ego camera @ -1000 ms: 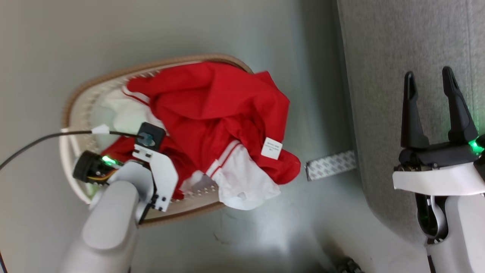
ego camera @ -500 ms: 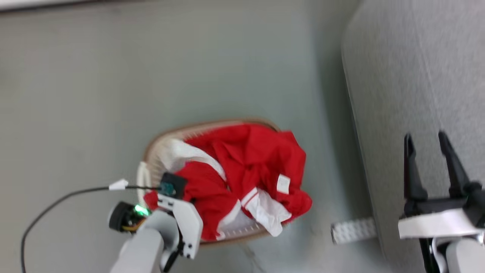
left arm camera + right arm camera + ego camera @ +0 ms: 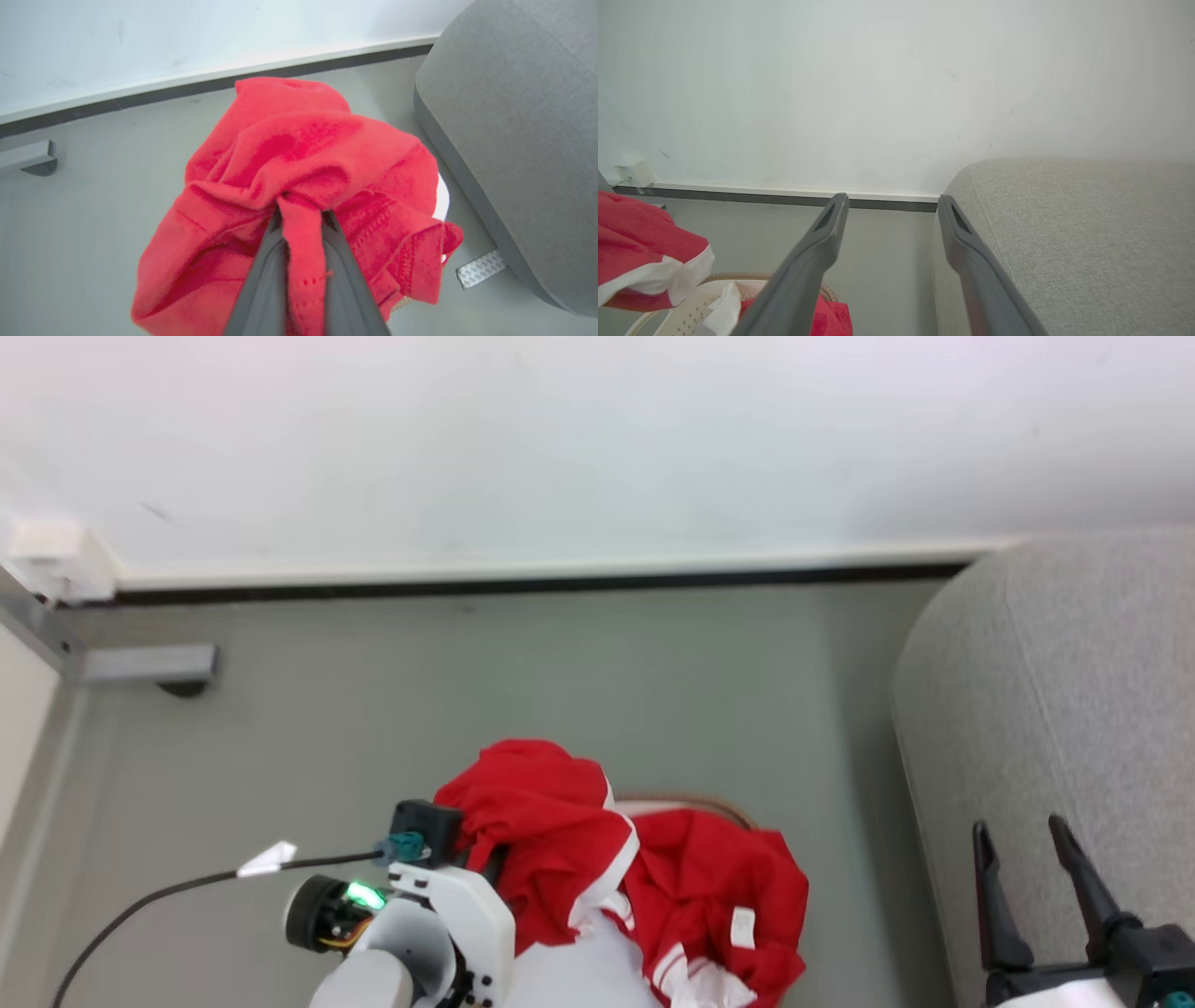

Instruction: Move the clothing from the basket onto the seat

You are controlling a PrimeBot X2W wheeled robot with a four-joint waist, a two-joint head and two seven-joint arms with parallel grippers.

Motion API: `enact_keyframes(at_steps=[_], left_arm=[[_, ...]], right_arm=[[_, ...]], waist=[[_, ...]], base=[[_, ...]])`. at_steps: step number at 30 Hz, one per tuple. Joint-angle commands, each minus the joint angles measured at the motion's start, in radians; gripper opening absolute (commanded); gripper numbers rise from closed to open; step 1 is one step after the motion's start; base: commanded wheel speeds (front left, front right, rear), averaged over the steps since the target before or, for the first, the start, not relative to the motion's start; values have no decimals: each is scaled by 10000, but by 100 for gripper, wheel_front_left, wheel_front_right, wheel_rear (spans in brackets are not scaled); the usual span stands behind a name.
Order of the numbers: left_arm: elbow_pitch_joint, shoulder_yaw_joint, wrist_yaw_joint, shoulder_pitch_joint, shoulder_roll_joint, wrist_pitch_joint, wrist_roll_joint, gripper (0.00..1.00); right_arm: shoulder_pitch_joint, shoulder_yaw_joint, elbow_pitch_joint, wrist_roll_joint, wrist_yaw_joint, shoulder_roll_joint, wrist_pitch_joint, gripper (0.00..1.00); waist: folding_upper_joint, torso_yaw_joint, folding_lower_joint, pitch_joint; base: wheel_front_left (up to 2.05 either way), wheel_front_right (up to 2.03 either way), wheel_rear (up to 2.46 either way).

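Some clothing (image 3: 546, 845) hangs above the basket (image 3: 691, 802) in your head view, with the seat (image 3: 1074, 691) lying to its right. Your left wrist view shows the left gripper (image 3: 301, 215), fingers pinched on that red fabric. Right wrist view: the right gripper (image 3: 892, 205), fingers wide and empty, near the seat.

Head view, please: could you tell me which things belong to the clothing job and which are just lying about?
Job: clothing, held by the shut left gripper; basket; seat; open right gripper.
Lying about: grey floor bracket; white wall box.
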Motion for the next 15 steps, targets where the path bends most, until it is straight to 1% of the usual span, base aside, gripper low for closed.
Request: enact_keyframes(at_steps=[1,7,15], left_arm=[[-300,83,66,219,84,-50,-192,0],[-1634,383,365,630,212,191,-453,0],[-3055,746,640,1037,563,502,-680,0]], right_arm=[[265,47,57,-16,3,-22,7,100],[752,345,133,-6,3,-22,7,100],[1079,653,61,33,3,-19,8,100]], waist=[[0,399,2,-1039],[0,416,2,-1851],[0,310,2,-2342]], base=[[0,0,0],[0,0,0],[0,0,0]])
